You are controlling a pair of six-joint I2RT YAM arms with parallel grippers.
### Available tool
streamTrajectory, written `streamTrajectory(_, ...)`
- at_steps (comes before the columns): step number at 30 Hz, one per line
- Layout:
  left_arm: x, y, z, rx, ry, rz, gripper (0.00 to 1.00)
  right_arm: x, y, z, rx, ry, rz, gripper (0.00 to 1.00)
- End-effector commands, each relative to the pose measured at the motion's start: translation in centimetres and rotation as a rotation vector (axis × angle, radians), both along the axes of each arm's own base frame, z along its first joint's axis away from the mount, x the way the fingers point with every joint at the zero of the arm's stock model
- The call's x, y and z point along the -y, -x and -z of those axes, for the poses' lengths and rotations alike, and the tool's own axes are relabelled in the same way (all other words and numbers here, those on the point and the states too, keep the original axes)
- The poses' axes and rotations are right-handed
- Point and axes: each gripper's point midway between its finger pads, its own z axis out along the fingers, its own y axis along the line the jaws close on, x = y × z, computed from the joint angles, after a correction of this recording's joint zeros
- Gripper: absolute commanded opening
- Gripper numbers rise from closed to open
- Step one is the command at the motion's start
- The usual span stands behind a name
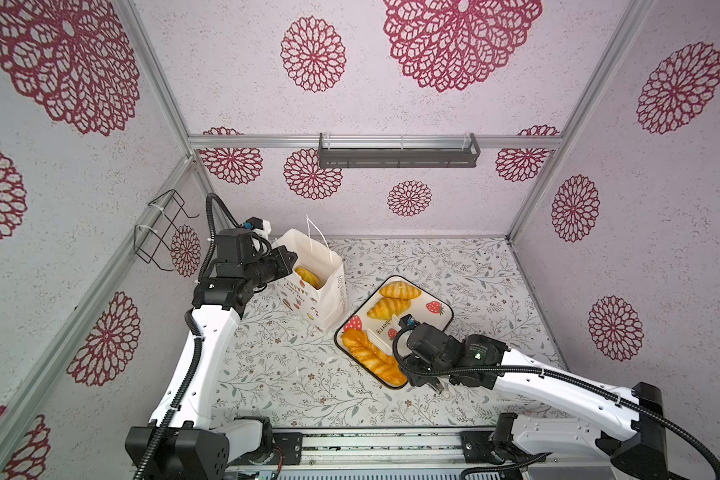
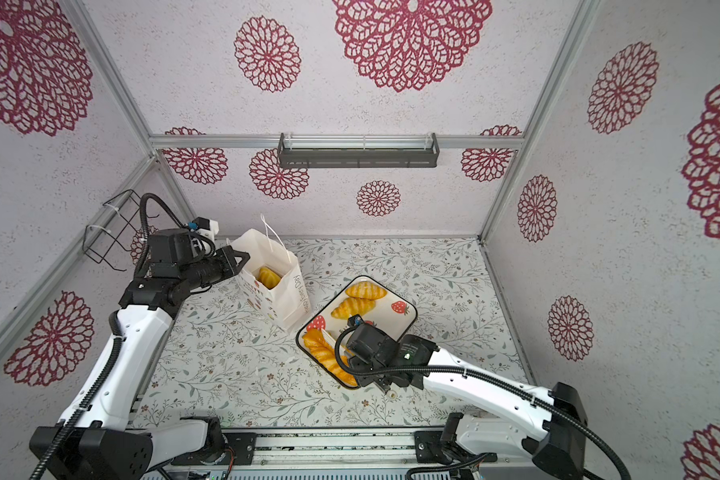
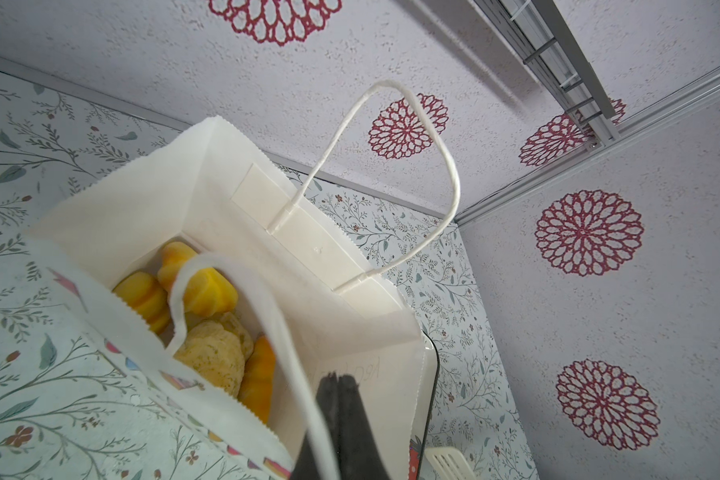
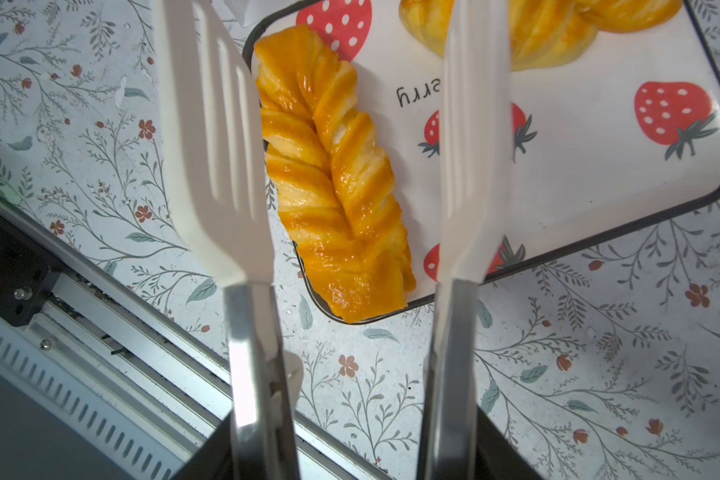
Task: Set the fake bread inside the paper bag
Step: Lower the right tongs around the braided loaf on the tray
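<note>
The white paper bag [image 1: 329, 299] stands open at the back left, and several pieces of fake bread [image 3: 200, 286] lie at its bottom. My left gripper [image 3: 339, 384] is shut at the bag's near rim beside a cord handle [image 3: 267, 316], pinching the paper. On the strawberry tray [image 1: 433, 320] lie two croissants [image 1: 400, 291] and a long plaited loaf [image 4: 337, 187]. My right gripper [image 4: 352, 453] is part open, holding metal tongs. Their white tips [image 4: 213, 158] stand apart above the loaf, one on each side, touching nothing.
A black wire rack [image 1: 163, 232] hangs on the left wall and a dark shelf [image 1: 398, 156] on the back wall. The tray's corner lies close to the bag's base. A metal rail [image 1: 379, 449] runs along the table's front edge.
</note>
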Motion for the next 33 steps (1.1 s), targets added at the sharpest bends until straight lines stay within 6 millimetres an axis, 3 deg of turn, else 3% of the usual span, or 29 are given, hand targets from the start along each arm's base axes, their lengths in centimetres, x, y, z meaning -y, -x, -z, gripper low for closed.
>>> streamTrajectory(1,-0.3,0.1,-1.6,0.051,-0.014,0.0,0.0,-0.1,-0.3,-1.2,0.036,-0.002,0.016,0.51)
streamTrajectory(14,-0.1,0.1,-1.6,0.047,-0.01,0.004,0.0,-1.1,1.1,-1.1,0.033,0.031,-0.063,0.51)
streamTrajectory(24,-0.1,0.1,-1.1,0.04,-0.014,0.001,0.0,-1.2,1.6,0.7,-0.003,0.11,-0.098,0.51)
streamTrajectory(25,-0.1,0.1,-1.1,0.038,-0.013,0.001,0.0,-1.6,2.5,0.9,-0.005,0.113,-0.132,0.51)
streamTrajectory(33,-0.1,-0.1,-1.0,0.038,-0.014,0.0,0.0,-2.7,3.4,1.8,-0.032,0.13,-0.199,0.49)
